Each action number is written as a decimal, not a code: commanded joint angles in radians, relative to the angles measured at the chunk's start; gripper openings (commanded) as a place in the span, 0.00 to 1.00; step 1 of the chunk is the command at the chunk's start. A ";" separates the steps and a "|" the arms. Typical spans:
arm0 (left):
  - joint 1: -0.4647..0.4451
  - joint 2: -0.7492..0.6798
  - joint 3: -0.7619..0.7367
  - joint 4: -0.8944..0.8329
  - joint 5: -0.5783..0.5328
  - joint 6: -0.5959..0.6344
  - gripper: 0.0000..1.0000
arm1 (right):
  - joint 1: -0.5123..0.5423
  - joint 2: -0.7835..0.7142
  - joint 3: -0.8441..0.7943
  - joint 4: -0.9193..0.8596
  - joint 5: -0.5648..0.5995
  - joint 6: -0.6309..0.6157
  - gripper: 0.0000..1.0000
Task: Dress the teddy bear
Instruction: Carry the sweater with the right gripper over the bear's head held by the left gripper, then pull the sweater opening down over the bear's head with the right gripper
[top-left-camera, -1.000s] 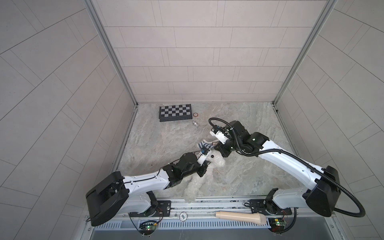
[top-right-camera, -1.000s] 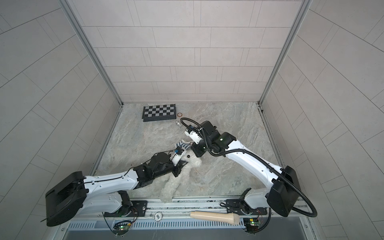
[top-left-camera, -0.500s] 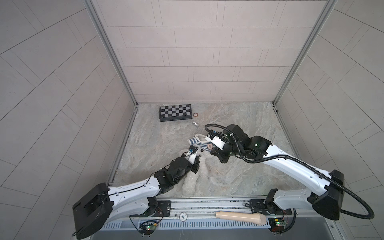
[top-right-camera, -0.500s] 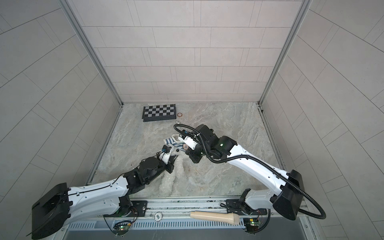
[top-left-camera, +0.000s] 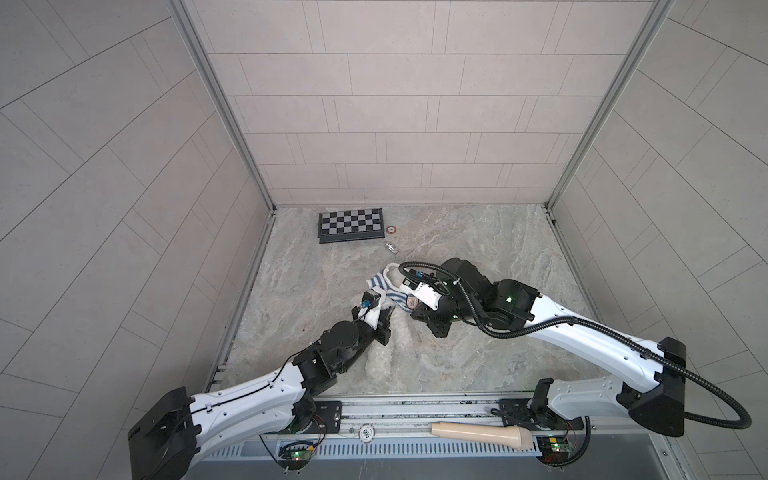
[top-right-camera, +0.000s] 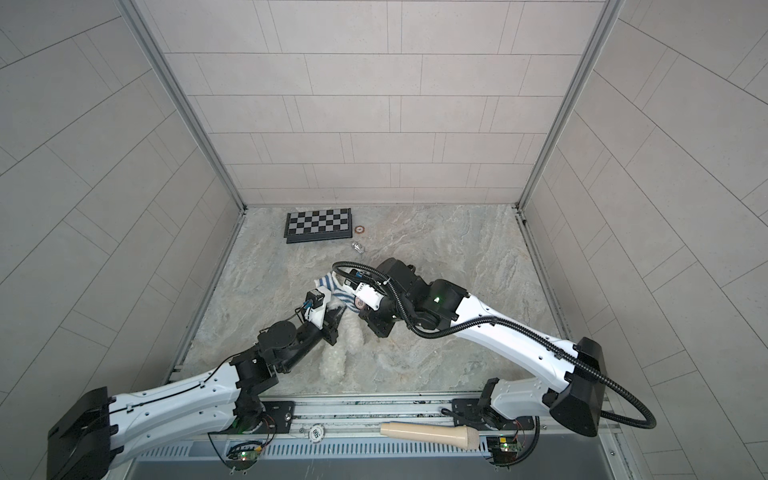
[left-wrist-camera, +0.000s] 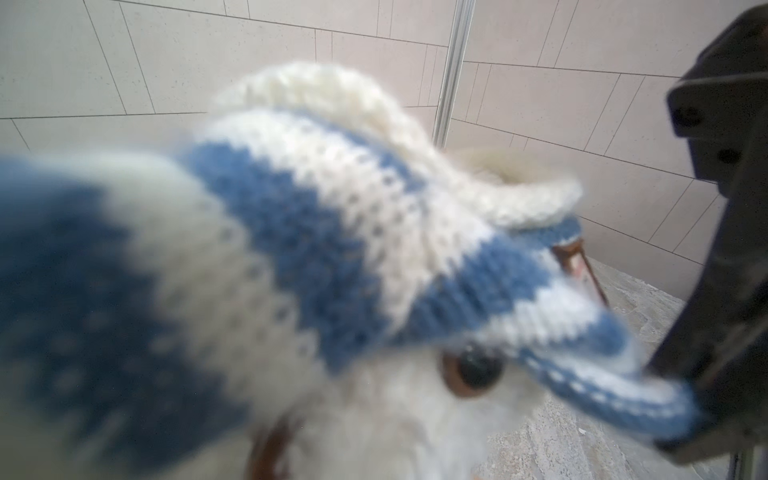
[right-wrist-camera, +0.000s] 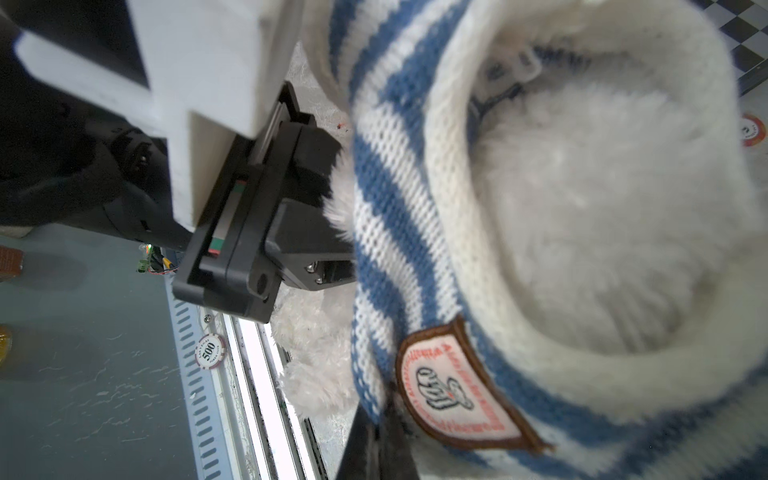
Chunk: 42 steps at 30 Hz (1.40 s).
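Left gripper (right-wrist-camera: 332, 232) and right gripper (left-wrist-camera: 702, 419), both pinching the sweater (right-wrist-camera: 374, 208), should tug evenly (no jerks) down the teddy bear (top-left-camera: 380, 359).

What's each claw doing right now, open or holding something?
Left gripper: shut on the striped sweater, at its edge.
Right gripper: shut on the striped sweater's hem.

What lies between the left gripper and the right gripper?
The striped sweater, pulled over the teddy bear's head; left gripper and right gripper each hold its edge. Both wrist views show this.
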 joint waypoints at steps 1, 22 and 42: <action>-0.034 -0.037 -0.011 0.080 -0.034 0.043 0.00 | 0.031 -0.001 -0.002 0.010 0.005 0.006 0.02; -0.137 -0.028 0.010 0.172 -0.167 0.240 0.00 | 0.108 -0.154 -0.030 0.044 0.066 0.032 0.25; -0.221 0.083 0.044 0.252 -0.352 0.392 0.00 | -0.089 -0.021 0.463 -0.281 0.008 0.071 0.40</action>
